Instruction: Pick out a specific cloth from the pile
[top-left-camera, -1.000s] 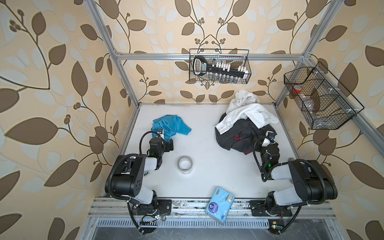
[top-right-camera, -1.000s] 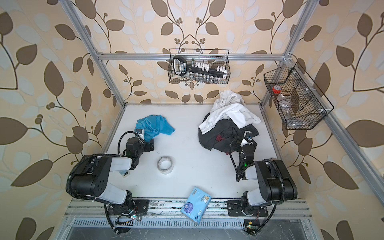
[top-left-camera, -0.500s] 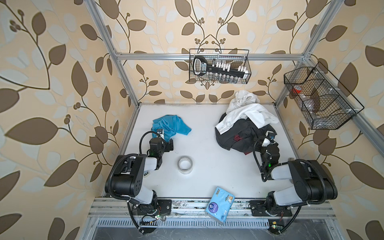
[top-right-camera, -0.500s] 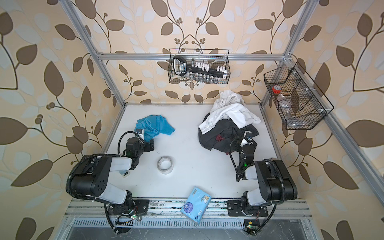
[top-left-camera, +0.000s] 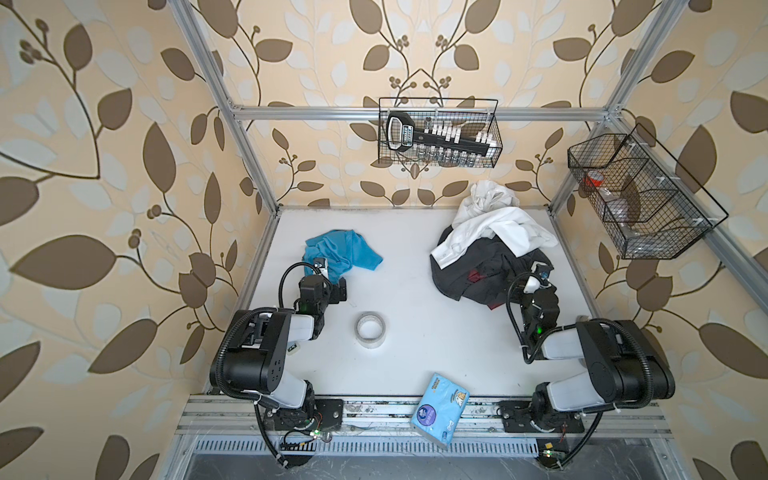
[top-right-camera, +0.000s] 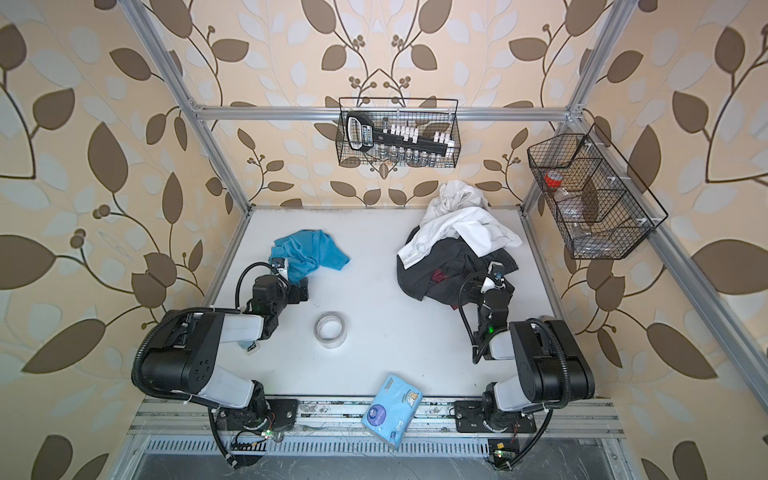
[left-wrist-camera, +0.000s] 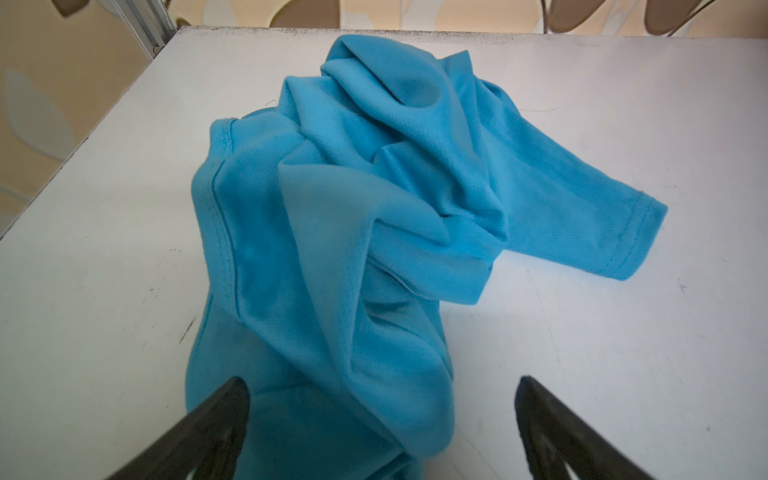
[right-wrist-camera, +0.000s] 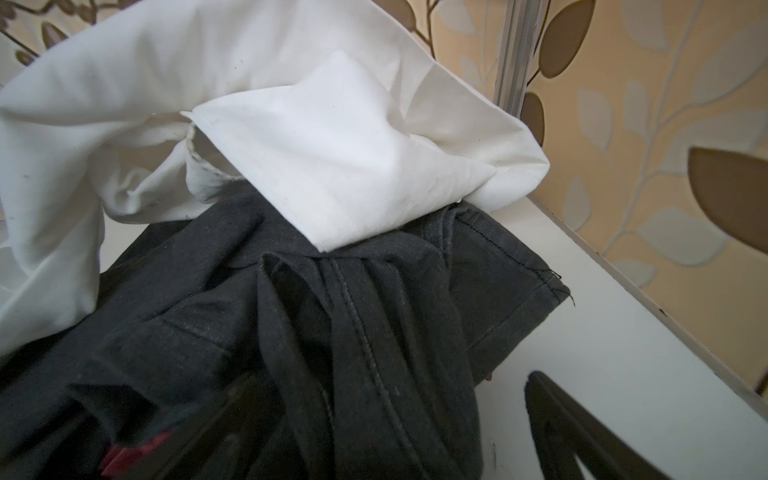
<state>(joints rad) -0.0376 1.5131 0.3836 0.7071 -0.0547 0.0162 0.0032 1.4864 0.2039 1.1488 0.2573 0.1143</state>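
Nothing has moved since a second ago: both your arms and the clothes sit as they did. Low in both top views a tissue pack (top-left-camera: 440, 409) lies at the front edge, with a tape roll (top-left-camera: 370, 328) above it. Your left tool (left-wrist-camera: 382, 381) stands wide open, gripping nothing. The near end of the blue cloth (top-left-camera: 345, 251) lies loose between its jaws. The cloth rests on the surface (top-left-camera: 415, 257) at centre left, well apart from the pile (top-left-camera: 498, 226) at centre right. Your right tool (right-wrist-camera: 386, 386) is wide open too, over the pile's dark fabric.
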